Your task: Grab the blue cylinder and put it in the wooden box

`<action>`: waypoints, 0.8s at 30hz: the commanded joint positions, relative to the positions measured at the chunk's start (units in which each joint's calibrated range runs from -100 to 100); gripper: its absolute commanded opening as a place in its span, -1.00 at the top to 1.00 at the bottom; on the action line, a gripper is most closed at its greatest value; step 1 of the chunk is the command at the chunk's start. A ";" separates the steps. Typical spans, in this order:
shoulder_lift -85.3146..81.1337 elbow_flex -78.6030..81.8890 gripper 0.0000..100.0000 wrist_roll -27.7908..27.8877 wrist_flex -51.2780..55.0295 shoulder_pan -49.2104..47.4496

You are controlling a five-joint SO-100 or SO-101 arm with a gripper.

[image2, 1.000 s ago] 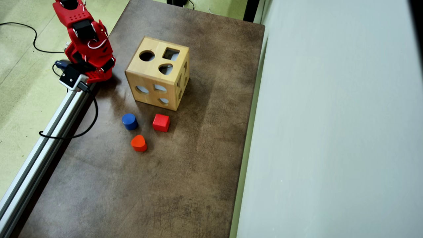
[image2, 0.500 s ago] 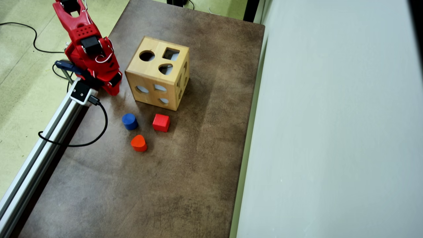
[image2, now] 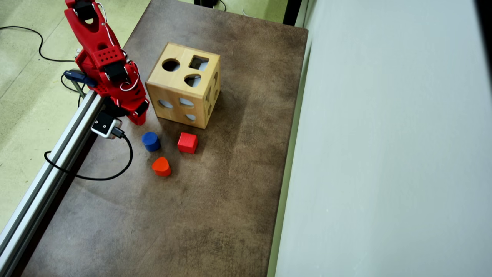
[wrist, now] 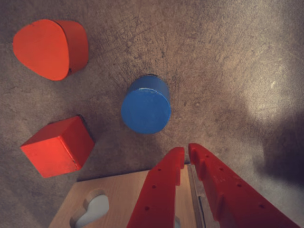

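Wrist view: gripper [wrist: 186,151] enters from the bottom edge, both red fingers cut off by the frame; tips nearly together, only a thin gap between them, nothing held. Wooden box [wrist: 118,199] is mostly out of frame, just a corner of one face and parts of two cut-outs showing behind the fingers. Blue cylinder [wrist: 146,105] stands upright on the brown table [wrist: 228,61], just beyond the fingertips, not touching them. Red cube [wrist: 58,145] sits left of it, orange rounded-triangle block [wrist: 50,47] upper left; all three apart from one another.

Overhead view: gripper [image2: 137,120] hangs beside the box's [image2: 183,82] left face; jaw gap cannot be made out here. Blue cylinder [image2: 151,141] lies just below the gripper tip, in front of the box, with the red cube [image2: 187,142] to its right and the orange block [image2: 161,166] nearer the camera. Wrist camera module [image2: 105,125] with black cable [image2: 111,175]; arm base cut off at the top edge. No readable labels or writing in either view.
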 commanded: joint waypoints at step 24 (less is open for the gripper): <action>8.76 -2.27 0.41 5.08 -0.82 0.93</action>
